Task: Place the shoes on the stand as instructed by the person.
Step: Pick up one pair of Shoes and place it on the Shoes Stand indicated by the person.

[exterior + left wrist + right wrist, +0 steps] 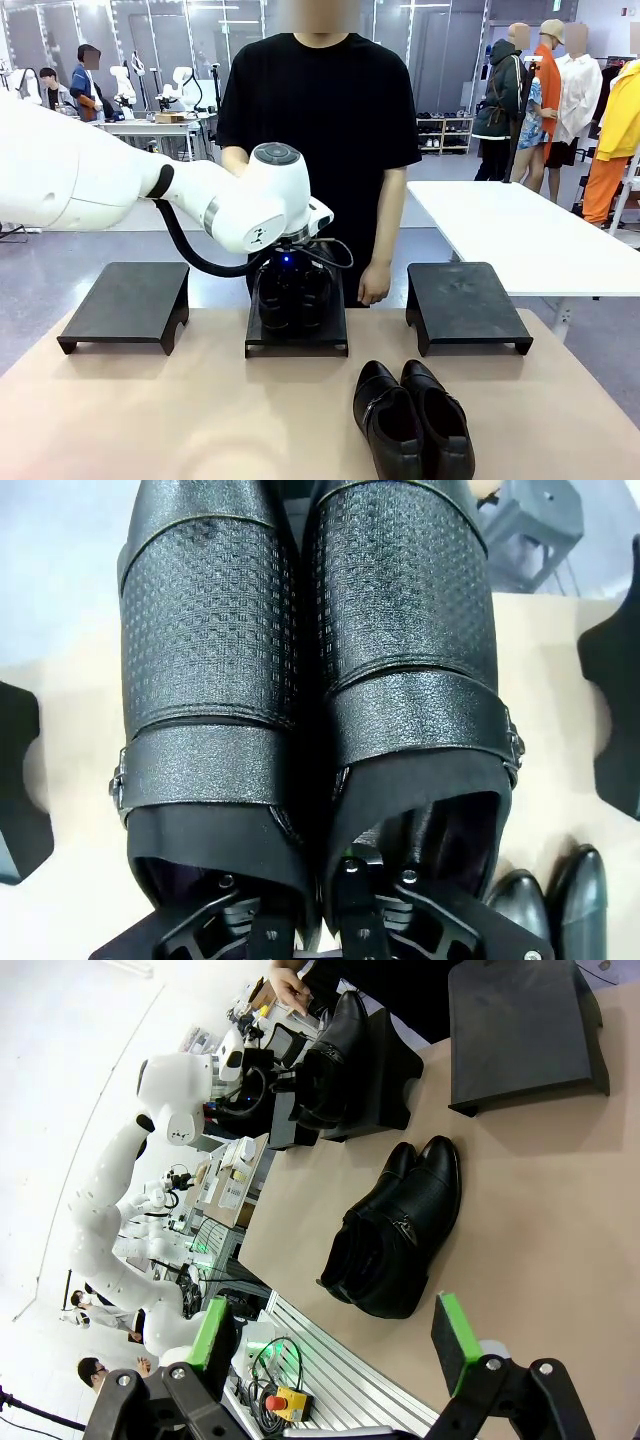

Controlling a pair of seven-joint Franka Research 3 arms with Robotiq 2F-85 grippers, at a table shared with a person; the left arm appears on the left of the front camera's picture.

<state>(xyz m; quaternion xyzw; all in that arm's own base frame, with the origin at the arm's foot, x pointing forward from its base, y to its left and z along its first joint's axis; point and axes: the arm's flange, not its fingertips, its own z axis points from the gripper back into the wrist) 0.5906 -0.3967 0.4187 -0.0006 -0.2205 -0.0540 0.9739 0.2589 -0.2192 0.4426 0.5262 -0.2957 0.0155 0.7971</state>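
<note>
So the left gripper (318, 905) is clamped on a pair of black shoes (400, 630), one finger down inside each opening, pinching the two inner walls together. The shoes are side by side, toes pointing away, with a stamped grid texture up front and a buckled strap across each. Tan table (70, 700) shows on both sides. A black stand (15, 790) peeks in at the left edge, another stand (615, 720) at the right, and the toes of a second pair (555, 900) show bottom right.
</note>
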